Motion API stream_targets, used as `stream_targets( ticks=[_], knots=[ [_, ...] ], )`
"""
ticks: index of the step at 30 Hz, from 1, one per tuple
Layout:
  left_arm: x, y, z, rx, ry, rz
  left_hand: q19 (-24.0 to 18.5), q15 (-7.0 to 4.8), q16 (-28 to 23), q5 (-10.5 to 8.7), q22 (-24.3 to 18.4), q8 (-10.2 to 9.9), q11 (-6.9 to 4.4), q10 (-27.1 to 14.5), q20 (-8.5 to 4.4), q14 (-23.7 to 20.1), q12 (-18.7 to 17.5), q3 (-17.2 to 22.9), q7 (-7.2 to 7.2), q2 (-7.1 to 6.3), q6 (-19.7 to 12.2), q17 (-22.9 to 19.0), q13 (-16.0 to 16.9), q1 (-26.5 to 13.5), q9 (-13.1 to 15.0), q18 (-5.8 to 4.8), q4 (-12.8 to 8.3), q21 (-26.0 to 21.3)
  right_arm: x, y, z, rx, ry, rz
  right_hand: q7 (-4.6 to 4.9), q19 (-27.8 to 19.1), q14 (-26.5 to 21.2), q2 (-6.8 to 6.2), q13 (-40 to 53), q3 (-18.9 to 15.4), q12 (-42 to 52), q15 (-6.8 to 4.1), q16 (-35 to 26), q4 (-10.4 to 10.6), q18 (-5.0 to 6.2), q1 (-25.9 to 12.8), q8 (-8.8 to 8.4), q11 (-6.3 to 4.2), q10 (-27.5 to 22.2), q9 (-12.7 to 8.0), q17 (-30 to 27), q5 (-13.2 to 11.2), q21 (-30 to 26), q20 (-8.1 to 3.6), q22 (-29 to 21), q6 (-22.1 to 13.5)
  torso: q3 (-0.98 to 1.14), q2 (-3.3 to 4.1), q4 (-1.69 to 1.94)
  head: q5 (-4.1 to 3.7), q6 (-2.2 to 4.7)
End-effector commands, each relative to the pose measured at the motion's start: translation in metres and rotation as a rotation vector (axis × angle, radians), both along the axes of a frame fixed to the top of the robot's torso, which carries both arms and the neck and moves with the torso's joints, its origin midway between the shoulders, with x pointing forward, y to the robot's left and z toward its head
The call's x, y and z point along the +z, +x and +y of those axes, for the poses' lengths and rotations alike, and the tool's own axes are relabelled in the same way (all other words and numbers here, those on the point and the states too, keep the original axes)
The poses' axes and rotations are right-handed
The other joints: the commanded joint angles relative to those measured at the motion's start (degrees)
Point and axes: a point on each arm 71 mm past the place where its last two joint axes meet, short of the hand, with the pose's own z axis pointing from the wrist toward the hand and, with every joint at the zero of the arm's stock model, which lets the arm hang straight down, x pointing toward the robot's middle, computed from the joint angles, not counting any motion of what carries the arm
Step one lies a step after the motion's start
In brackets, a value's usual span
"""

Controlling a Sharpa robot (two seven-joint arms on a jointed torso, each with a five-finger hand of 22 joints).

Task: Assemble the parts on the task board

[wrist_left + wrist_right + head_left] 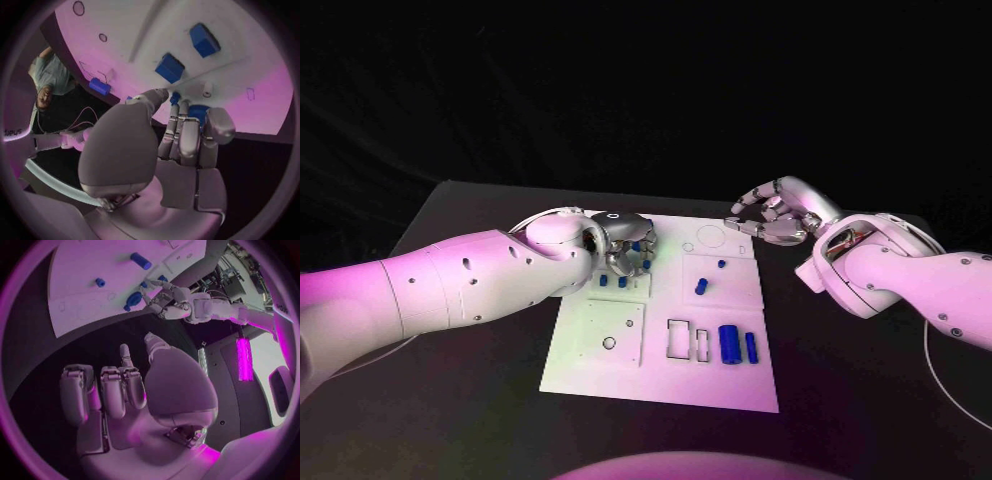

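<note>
The left robot hand (620,240) reaches over the task board's (733,385) far left corner, fingers curled down around a blue part (199,112), apparently seating it; whether it grips cannot be told. The right robot hand (773,214) hovers beyond the far edge, holding nothing, fingers loosely apart. Two blue cylinders (740,346) lie near the board's front right.

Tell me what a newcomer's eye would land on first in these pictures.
First the white task board in the middle of the black table, dotted with small blue parts, including a long blue cylinder near its front edge. Next the left hand, reaching down over the blue pieces at the board's far left corner. The right hand hovers off the board's far right corner, fingers curled, holding nothing.
</note>
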Motion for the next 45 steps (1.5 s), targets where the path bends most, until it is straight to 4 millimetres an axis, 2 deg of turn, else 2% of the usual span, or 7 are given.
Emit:
stream_targets(
  ticks=[1,16,25,31,39,45],
  knots=[
    [-0.0017,-0.0013,-0.0024,-0.002,0.034,0.011,0.63,-0.08,0.34,-0.13,0.49,-0.26,-0.04,0.65,-0.09,0.39,-0.34,0.38,-0.07,-0.04,0.52,0.05,-0.16,-0.48,-0.11,-1.01,-0.10,0.49,0.0002,-0.0005,0.0009,0.009,-0.005,-0.008,-0.10,2.92,5.22,0.66,12.00,-0.17,-0.33,-0.36,-0.39,-0.03,0.69,-0.04,0.19,-0.34,3.09,-0.05,11.84,0.37,-0.31,-0.55,10.73,-0.10,-0.02,-0.03,0.04,-0.03,0.01],
    [-0.0009,0.0011,-0.0045,0.003,0.020,-0.003,1.77,-0.80,0.85,-0.22,2.91,-1.00,-0.80,4.70,-0.58,1.36,-1.58,3.59,-0.61,1.32,3.13,0.48,-1.31,0.49,-0.45,-1.48,-0.97,2.30,0.0001,-0.0003,0.0018,0.011,-0.006,-0.009,-0.11,2.96,5.23,0.72,12.12,-0.14,-0.22,-0.36,-0.37,-0.04,0.67,0.03,0.22,-0.35,3.20,-0.05,11.88,0.41,-0.25,-0.55,10.77,-0.07,0.02,0.00,0.02,0.08,-0.01],
    [-0.0023,0.0034,-0.0060,0.010,0.029,0.002,2.57,-1.45,1.19,-0.58,4.75,-1.26,-1.53,8.41,-1.07,1.80,-2.47,6.44,-1.04,2.49,5.56,0.74,-1.64,1.47,-0.39,-1.82,-3.03,3.62,0.0002,-0.0004,0.0025,0.012,-0.006,-0.009,-0.11,2.95,5.24,0.75,12.10,-0.12,-0.23,-0.37,-0.37,-0.05,0.67,0.06,0.24,-0.35,3.19,-0.05,11.89,0.42,-0.27,-0.55,10.76,-0.05,-0.01,0.03,-0.01,0.05,-0.20],
    [-0.0039,0.0045,-0.0080,0.009,0.028,0.002,2.74,-1.51,1.30,-0.80,5.19,-1.62,-1.58,9.11,-1.16,1.93,-3.22,7.16,-1.04,2.44,5.91,0.84,-1.83,1.16,-0.44,-1.91,-3.66,3.95,0.0003,-0.0004,0.0030,0.014,-0.008,-0.011,-0.13,2.97,5.24,0.84,12.17,-0.08,-0.17,-0.37,-0.36,-0.04,0.67,0.12,0.30,-0.37,3.25,-0.04,11.92,0.45,-0.24,-0.55,10.79,0.04,-0.01,0.05,-0.08,0.00,-0.29],
    [-0.0053,0.0061,-0.0071,0.013,0.025,0.005,2.77,-1.43,1.28,-0.89,5.34,-2.13,-1.48,9.45,-1.14,1.94,-4.37,7.59,-0.92,2.14,6.00,0.60,-2.16,0.37,-0.52,-1.94,-4.01,4.09,0.0003,-0.0005,0.0034,0.016,-0.010,-0.012,-0.14,2.97,5.25,0.84,12.17,-0.07,-0.17,-0.37,-0.36,-0.04,0.67,0.12,0.31,-0.37,3.25,-0.04,11.93,0.46,-0.24,-0.55,10.78,0.05,0.02,-0.10,0.07,-0.16,-0.32],
    [-0.0052,0.0065,-0.0061,0.014,0.019,0.002,2.74,-1.37,1.23,-0.86,5.40,-2.41,-1.39,9.80,-1.08,1.90,-5.28,8.02,-0.86,2.13,6.23,0.35,-2.42,-0.06,-0.53,-1.95,-4.30,4.14,0.0004,-0.0005,0.0038,0.017,-0.010,-0.013,-0.14,2.97,5.25,0.84,12.17,-0.07,-0.17,-0.37,-0.36,-0.04,0.67,0.12,0.31,-0.37,3.25,-0.04,11.93,0.46,-0.24,-0.55,10.78,0.05,0.01,-0.11,0.07,0.02,-0.16]
  ],
)
